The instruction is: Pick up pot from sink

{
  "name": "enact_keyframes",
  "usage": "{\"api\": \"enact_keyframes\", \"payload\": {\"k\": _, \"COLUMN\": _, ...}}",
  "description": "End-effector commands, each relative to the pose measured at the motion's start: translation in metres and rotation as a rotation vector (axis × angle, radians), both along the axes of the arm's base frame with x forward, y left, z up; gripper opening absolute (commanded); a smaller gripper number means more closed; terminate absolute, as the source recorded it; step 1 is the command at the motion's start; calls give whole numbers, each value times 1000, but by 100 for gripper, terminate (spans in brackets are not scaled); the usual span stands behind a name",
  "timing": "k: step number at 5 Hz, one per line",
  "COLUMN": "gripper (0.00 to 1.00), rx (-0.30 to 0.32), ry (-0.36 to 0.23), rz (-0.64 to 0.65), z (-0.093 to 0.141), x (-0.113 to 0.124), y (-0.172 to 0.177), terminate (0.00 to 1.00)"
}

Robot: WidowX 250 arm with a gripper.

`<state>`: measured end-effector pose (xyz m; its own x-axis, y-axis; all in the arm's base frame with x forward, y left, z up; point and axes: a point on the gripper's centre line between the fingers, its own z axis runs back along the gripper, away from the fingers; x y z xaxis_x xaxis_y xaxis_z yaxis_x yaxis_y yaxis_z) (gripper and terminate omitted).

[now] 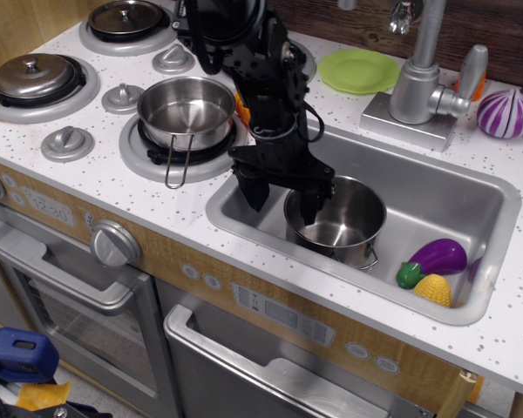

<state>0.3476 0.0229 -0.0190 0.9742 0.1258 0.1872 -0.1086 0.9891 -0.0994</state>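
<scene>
I am reaching for the pot (pixel 336 222), which is sitting upright in the left half of the sink (pixel 436 187), just beside the near wall. My hand (pixel 281 197) is hanging over the pot's rim at its 9 o'clock side, jaws spread wide and holding nothing: one finger looks to be dipping inside the rim, the other is hanging outside the wall, toward the sink's left slope. So I am judging this as the approach step, with the straddle of the wall nearly set but the grasp not yet made.

The next move, as I read it, is calling for a little more descent so both fingers are bracketing the steel wall below the rim, then a firm close before any lift. The wall is shiny and thin, so I am expecting it to slip if I pinch too high. The outer finger is working in a tight gap between pot and sink wall, so I am wary of scraping there.

At 3 o'clock of the pot, the toy eggplant (pixel 437 259) and toy corn (pixel 434 289) are lying well apart from it. The long-handled pan (pixel 185 111) is resting on the stove burner at 10 o'clock, not in my way.
</scene>
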Motion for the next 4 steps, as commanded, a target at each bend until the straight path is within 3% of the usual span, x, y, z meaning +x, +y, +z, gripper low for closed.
{"api": "enact_keyframes", "payload": {"k": 1, "gripper": 100, "rx": -4, "ry": -42, "rz": 35, "z": -2, "x": 8, "y": 5, "terminate": 0}}
{"api": "enact_keyframes", "payload": {"k": 2, "gripper": 0, "rx": -7, "ry": -29, "rz": 81, "z": -5, "x": 8, "y": 5, "terminate": 0}}
{"api": "enact_keyframes", "payload": {"k": 4, "gripper": 0, "rx": 11, "ry": 3, "rz": 90, "z": 11, "x": 12, "y": 2, "terminate": 0}}
